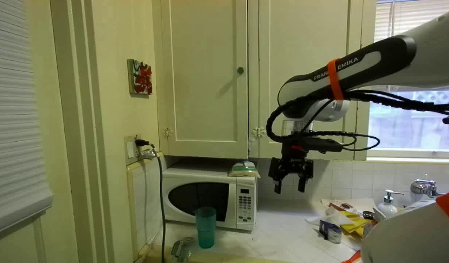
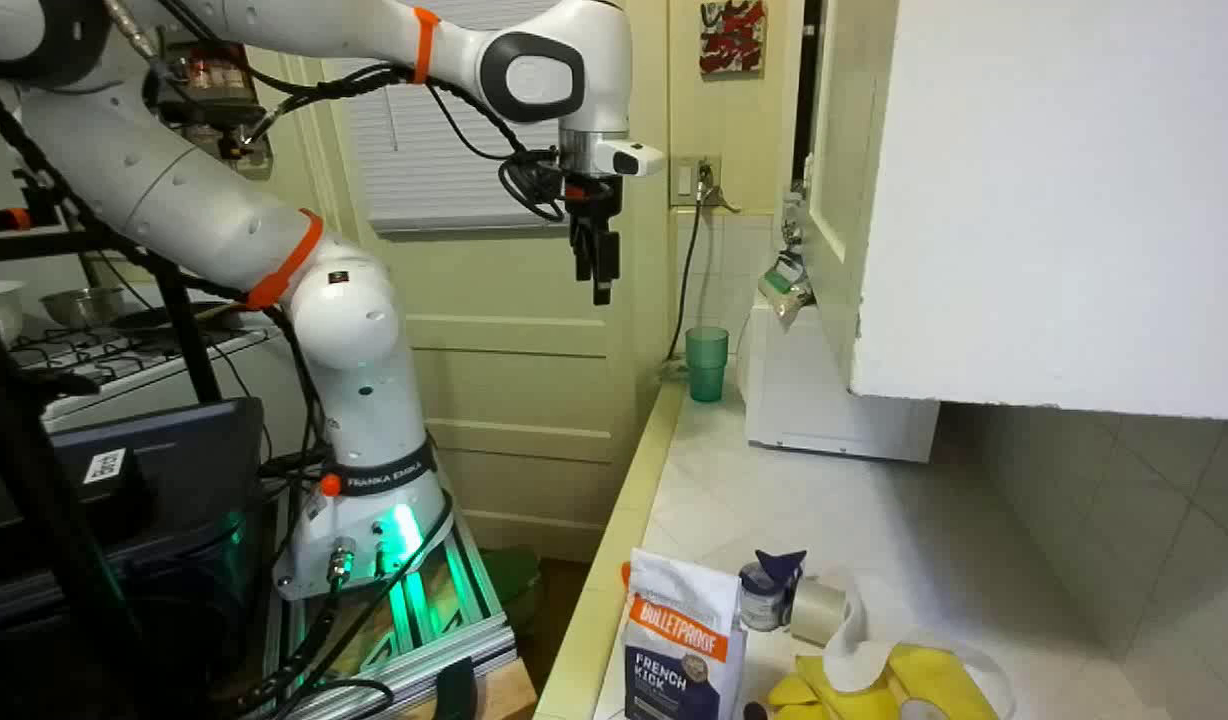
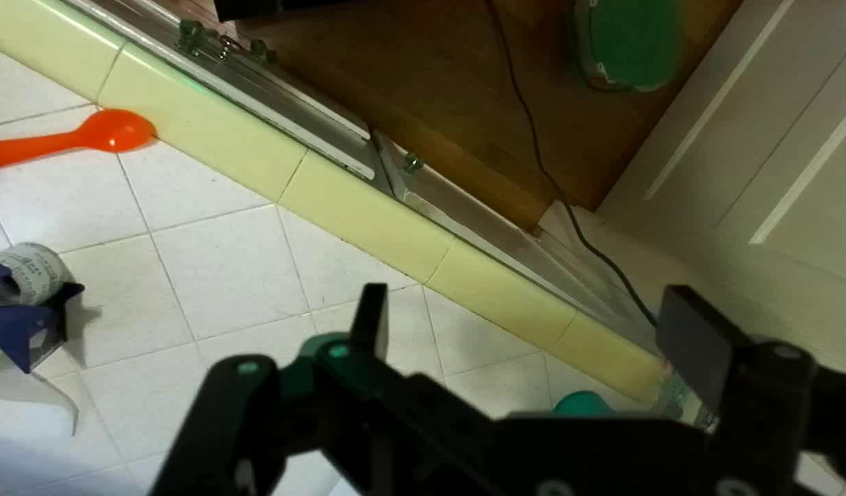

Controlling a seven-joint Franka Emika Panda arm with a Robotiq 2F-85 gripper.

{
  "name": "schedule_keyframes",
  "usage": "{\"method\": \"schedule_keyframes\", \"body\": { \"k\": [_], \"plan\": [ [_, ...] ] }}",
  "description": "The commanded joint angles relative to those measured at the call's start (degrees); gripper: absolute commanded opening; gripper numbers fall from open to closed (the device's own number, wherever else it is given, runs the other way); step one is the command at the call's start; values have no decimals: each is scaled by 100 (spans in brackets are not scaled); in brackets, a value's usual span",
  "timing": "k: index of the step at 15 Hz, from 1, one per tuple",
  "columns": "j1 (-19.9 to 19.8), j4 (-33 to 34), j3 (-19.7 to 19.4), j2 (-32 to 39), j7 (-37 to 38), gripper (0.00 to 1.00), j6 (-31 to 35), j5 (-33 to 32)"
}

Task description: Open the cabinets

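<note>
The cream-white wall cabinets fill the upper middle of an exterior view. The left door (image 1: 206, 80) has a small round knob (image 1: 240, 70) at its right edge and looks shut. The right door (image 1: 305, 40) also looks shut; my arm hides part of it, and its knob does not show. In an exterior view the cabinet shows from its white side (image 2: 1054, 200), with the door fronts (image 2: 854, 130) seen edge-on. My gripper (image 1: 289, 187) points down, open and empty, in front of the cabinets near their lower edge. It hangs apart from them, also in an exterior view (image 2: 594, 290) and the wrist view (image 3: 526, 303).
A white microwave (image 1: 199, 197) stands under the left door with a bag (image 1: 244, 169) on top. A green cup (image 1: 205, 226) stands before it. A coffee bag (image 2: 679, 640), a yellow item (image 2: 924, 685) and an orange spoon (image 3: 116, 131) lie on the tiled counter (image 3: 223, 255).
</note>
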Motion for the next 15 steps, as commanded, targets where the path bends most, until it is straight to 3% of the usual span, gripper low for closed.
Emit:
{"method": "schedule_keyframes", "body": {
  "k": [1,5,7,11,15],
  "plan": [
    [-53,12,43,8,-34,100,-14,34],
    [-53,13,43,8,-34,100,-14,34],
    [-184,55,112,146,41,100,501,-182],
    [-219,156,-21,679,-419,100,2424,-593],
    [187,262,-485,1366,-1235,100,4307,-250]
  ]
}}
